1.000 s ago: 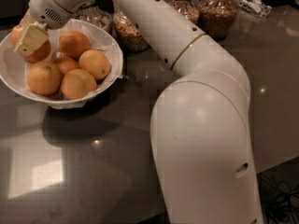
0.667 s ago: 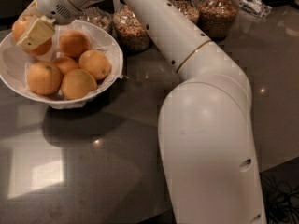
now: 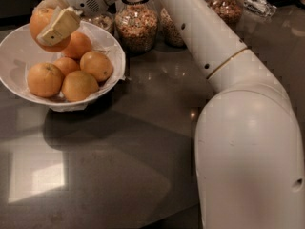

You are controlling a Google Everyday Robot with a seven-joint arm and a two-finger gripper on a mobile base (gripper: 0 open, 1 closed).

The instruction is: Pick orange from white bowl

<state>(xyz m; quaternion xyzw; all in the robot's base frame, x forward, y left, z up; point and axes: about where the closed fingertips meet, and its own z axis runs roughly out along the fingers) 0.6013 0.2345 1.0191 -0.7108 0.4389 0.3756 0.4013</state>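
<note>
The white bowl (image 3: 19, 49) stands at the left of the dark counter and holds several oranges. My gripper (image 3: 50, 18) is above the bowl's far side, shut on the orange (image 3: 42, 24), a deep-orange fruit held clear of the pile. One cream finger (image 3: 59, 25) lies across its front; the other finger is behind the fruit. A smaller orange (image 3: 76, 45) sits right under the held one.
Glass jars of cereal (image 3: 138, 25) and nuts (image 3: 225, 6) stand behind the bowl along the counter's back. My white arm (image 3: 248, 142) crosses the right half of the view. A bright light patch (image 3: 35, 178) lies on the counter front left.
The gripper has risen with the orange, lifting it out of the pile to above the bowl's far side. The view has not shifted, and the bowl sits where it was.
</note>
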